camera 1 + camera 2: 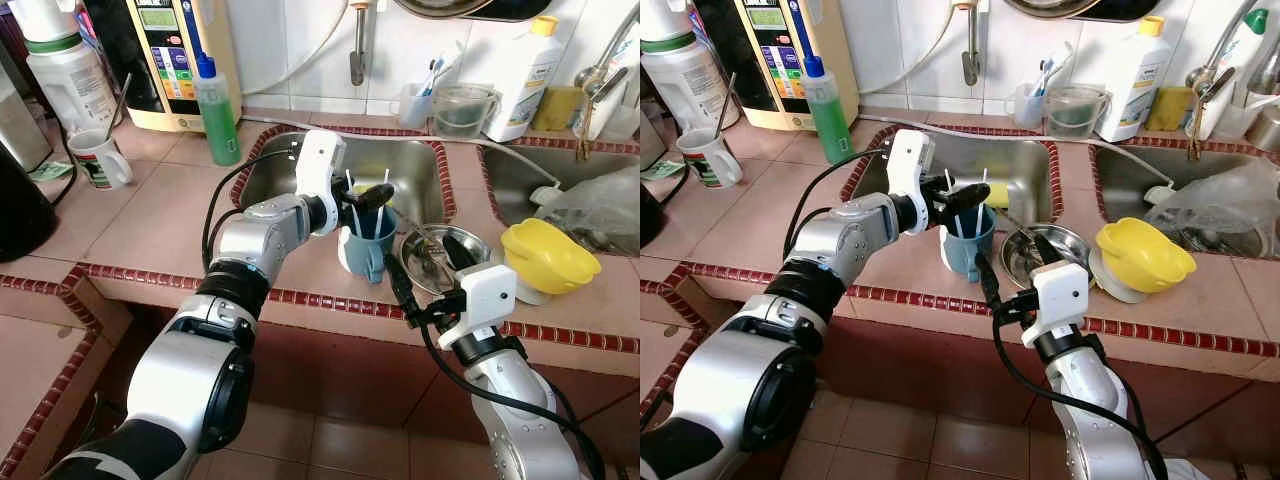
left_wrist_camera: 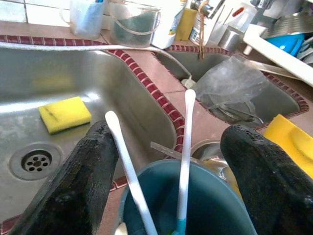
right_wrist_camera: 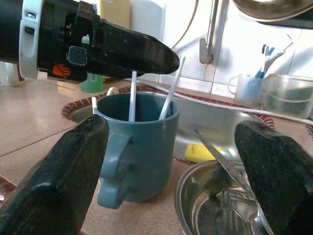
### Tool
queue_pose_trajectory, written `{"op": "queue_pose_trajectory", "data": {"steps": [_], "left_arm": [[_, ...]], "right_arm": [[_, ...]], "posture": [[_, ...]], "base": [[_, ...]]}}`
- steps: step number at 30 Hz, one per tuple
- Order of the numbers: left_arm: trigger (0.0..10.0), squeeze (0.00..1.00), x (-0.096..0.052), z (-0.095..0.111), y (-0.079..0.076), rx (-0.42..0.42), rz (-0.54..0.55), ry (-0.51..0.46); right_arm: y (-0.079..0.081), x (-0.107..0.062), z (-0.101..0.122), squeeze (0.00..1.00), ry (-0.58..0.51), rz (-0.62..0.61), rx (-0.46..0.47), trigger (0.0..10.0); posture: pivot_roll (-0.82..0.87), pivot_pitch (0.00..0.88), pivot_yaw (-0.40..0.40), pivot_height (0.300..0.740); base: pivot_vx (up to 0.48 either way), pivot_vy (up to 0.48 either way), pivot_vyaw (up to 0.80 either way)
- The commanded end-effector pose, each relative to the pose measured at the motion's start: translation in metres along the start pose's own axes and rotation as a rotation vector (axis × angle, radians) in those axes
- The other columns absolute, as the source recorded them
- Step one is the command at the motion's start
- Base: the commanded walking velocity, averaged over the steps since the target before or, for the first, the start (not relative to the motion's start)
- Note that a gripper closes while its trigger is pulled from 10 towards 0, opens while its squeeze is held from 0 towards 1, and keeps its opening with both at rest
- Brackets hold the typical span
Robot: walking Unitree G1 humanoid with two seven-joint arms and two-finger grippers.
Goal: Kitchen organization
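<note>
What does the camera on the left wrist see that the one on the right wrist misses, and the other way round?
Left wrist view alone: the sink drain, a crumpled clear plastic bag in the second basin, and the yellow bowl.

Right wrist view alone: the left gripper seen from the side above the mug, the mug's handle, and a steel bowl holding utensils.

Both: the blue mug with white sticks in it, the yellow sponge in the sink, and a clear jug at the wall.

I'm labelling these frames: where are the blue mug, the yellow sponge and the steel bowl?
blue mug [image 3: 142, 152], right wrist view, outer wall.
yellow sponge [image 2: 64, 113], left wrist view, top face.
steel bowl [image 1: 470, 240], left eye view, inner wall.
</note>
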State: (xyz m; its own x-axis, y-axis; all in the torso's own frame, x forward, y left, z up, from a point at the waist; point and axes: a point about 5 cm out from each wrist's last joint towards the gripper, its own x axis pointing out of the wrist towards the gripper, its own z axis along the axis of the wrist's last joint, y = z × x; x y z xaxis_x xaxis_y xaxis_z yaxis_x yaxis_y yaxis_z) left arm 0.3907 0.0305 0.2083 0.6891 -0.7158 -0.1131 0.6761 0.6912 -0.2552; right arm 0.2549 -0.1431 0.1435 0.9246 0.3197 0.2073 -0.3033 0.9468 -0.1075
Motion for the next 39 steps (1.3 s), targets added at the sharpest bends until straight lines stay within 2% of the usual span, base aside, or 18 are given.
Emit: {"op": "queue_pose_trajectory", "data": {"steps": [1,39], "left_arm": [[0.0,0.0,0.0017,0.0073,-0.0038,-0.001,-0.027,-0.009],[0.0,0.0,-0.0022,0.0106,0.0013,0.003,-0.042,-0.011]], "right_arm": [[-0.0019,0.0011,0.0052,0.0,-0.016,-0.003,-0.016,10.0],[-0.0015,0.0048,0.0109,0.0,-0.038,0.017,-0.016,10.0]], "posture": [[-0.06,0.0,0.077,0.74],[-0.05,0.0,0.073,0.74]], "base": [[0.0,0.0,0.0],[0.0,0.0,0.0]]}}
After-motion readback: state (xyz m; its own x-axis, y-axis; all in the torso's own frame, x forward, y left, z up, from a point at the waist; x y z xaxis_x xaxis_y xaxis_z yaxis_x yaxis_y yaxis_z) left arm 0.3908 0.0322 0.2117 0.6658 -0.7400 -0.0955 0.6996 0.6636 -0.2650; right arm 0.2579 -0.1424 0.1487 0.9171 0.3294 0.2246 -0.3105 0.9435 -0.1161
